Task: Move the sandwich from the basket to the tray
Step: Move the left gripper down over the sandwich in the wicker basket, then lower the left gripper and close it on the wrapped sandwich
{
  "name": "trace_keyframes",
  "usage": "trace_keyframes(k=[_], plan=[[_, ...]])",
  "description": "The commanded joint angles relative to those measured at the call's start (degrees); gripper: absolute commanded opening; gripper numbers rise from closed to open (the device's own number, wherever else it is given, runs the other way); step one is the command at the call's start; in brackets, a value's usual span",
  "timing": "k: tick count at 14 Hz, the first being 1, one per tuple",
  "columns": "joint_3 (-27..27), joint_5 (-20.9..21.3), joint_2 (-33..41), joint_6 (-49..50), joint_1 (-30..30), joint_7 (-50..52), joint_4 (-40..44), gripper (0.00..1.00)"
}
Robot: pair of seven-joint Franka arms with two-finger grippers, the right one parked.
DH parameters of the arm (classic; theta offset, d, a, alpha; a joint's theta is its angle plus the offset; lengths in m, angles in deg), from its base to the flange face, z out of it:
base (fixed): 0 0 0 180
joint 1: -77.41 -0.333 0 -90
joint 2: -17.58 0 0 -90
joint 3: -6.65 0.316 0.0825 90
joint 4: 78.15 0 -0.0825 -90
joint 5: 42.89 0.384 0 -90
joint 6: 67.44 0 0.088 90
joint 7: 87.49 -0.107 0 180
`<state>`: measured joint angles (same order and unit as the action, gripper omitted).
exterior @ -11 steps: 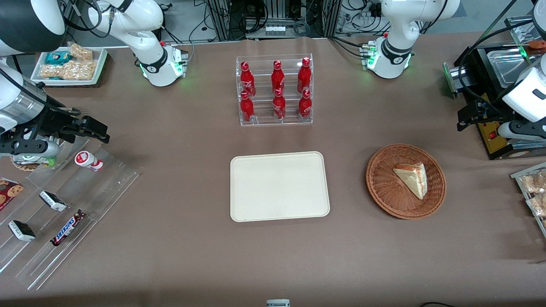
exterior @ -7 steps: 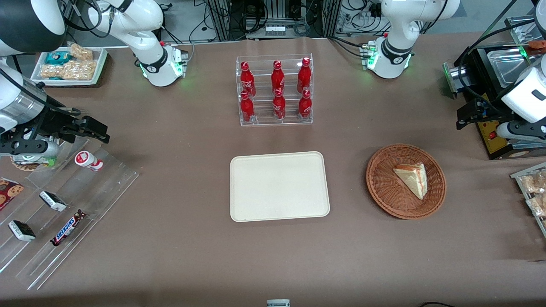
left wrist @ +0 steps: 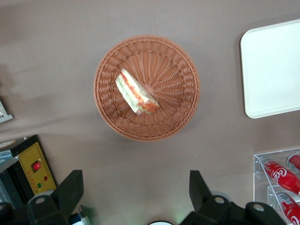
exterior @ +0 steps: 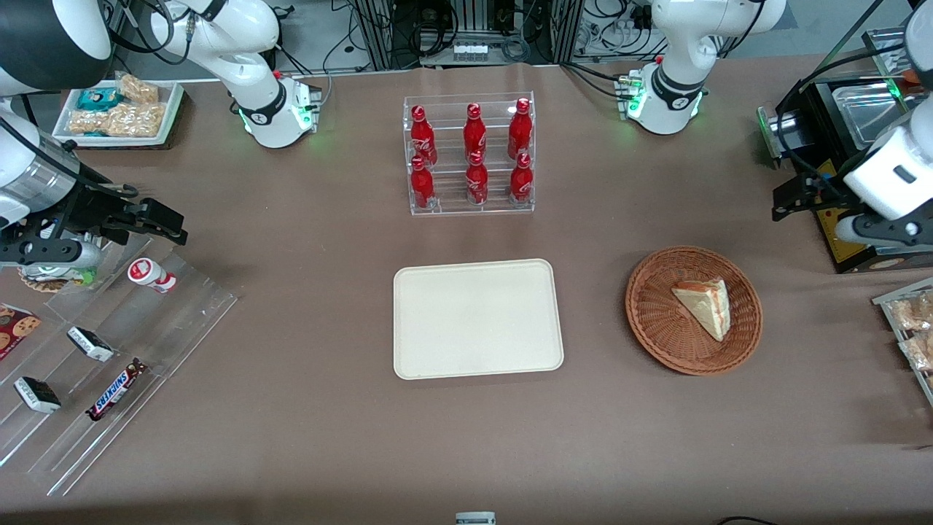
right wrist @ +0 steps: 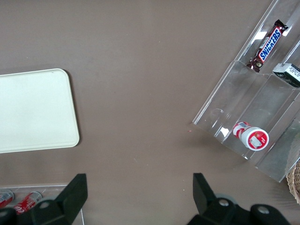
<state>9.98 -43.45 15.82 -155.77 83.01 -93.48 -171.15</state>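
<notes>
The sandwich (exterior: 705, 306), a pale wedge with red and green filling, lies in the round wicker basket (exterior: 656, 321) toward the working arm's end of the table. The cream tray (exterior: 477, 319) sits bare at the table's middle, beside the basket. My left gripper (exterior: 798, 197) hangs high above the table, farther from the front camera than the basket and a little more toward the working arm's end. The left wrist view looks down on the sandwich (left wrist: 137, 92), the basket (left wrist: 178, 79) and a corner of the tray (left wrist: 272, 70); the gripper (left wrist: 134, 190) is open and holds nothing.
A clear rack of red bottles (exterior: 471, 154) stands farther back than the tray. A black appliance (exterior: 838, 131) sits close to the gripper. A tray of snack packs (exterior: 911, 328) lies at the working arm's end. A tiered acrylic rack (exterior: 109, 350) stands at the parked arm's end.
My left gripper has drifted slightly toward the table's middle, closer to above the basket. The sandwich, basket and tray have not moved.
</notes>
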Motion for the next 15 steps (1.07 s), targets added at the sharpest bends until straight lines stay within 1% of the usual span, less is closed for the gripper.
trace_keyframes(k=[1, 5, 7, 8, 10, 13, 15], plan=[[-0.35, 0.04, -0.09, -5.51, -0.50, 0.79, -7.17, 1.00], [-0.26, 0.13, -0.08, -20.35, -0.59, 4.30, -19.91, 1.00], [-0.26, 2.31, -0.26, -29.65, -0.59, 8.60, -26.58, 1.00], [-0.26, 2.59, -0.26, -35.02, -0.59, 12.80, -30.19, 1.00], [-0.35, 2.59, -1.74, -42.77, -0.59, 24.81, -34.08, 1.00], [-0.35, 2.59, -6.31, -47.89, -0.42, 43.90, -33.83, 1.00], [-0.35, 2.50, -9.12, -50.35, -0.50, 47.90, -34.00, 1.00]])
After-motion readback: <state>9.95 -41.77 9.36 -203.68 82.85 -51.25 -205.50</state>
